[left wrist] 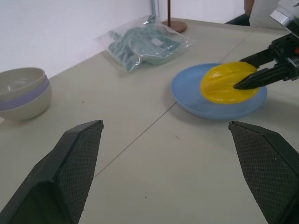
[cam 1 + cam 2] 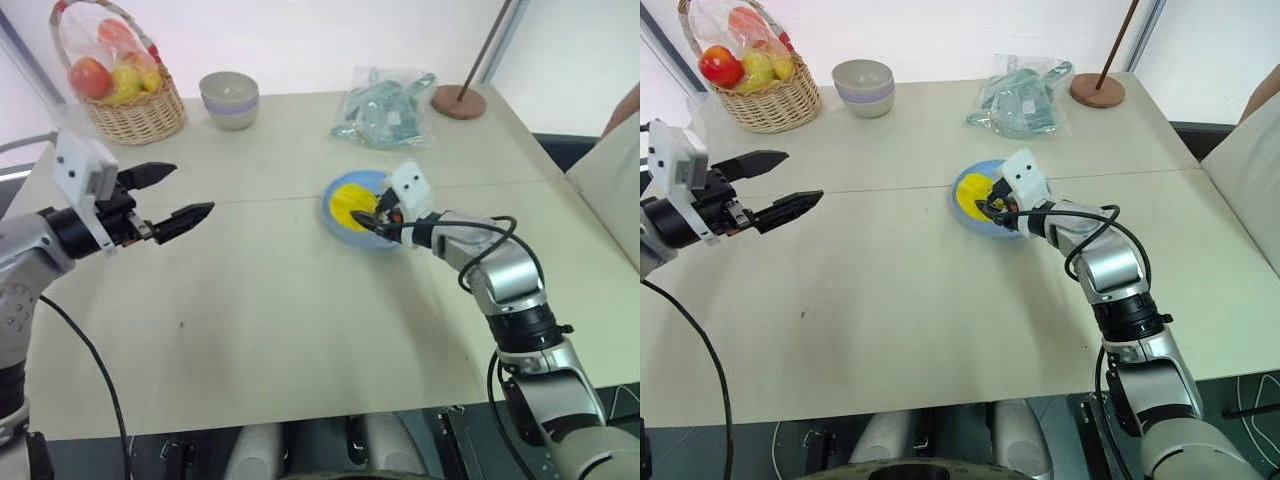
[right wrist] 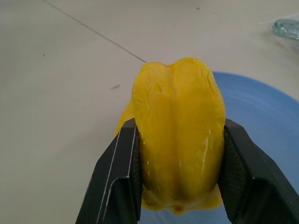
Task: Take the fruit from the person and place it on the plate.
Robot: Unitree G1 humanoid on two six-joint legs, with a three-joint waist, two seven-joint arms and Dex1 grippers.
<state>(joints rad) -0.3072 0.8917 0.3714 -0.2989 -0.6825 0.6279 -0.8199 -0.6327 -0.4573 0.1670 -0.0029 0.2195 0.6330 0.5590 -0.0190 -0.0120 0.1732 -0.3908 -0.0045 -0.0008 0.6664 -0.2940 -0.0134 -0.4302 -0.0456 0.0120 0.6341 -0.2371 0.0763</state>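
Observation:
The yellow ridged fruit (image 3: 177,135) sits between the fingers of my right gripper (image 3: 180,125), which is shut on it. Gripper and fruit (image 2: 350,203) are low over the light blue plate (image 2: 350,238) at the table's middle right. In the left wrist view the fruit (image 1: 229,83) lies within the plate's rim (image 1: 187,93); I cannot tell if it touches. My left gripper (image 2: 190,190) hangs open and empty above the table's left side, pointing toward the plate. A bit of the person's bare arm (image 2: 625,105) shows at the far right edge.
At the back left stands a wicker basket (image 2: 135,115) of bagged round fruits, with a grey-lavender bowl (image 2: 229,98) beside it. A clear plastic bag (image 2: 385,105) and a brown wooden base disc (image 2: 458,100) with a rod lie behind the plate.

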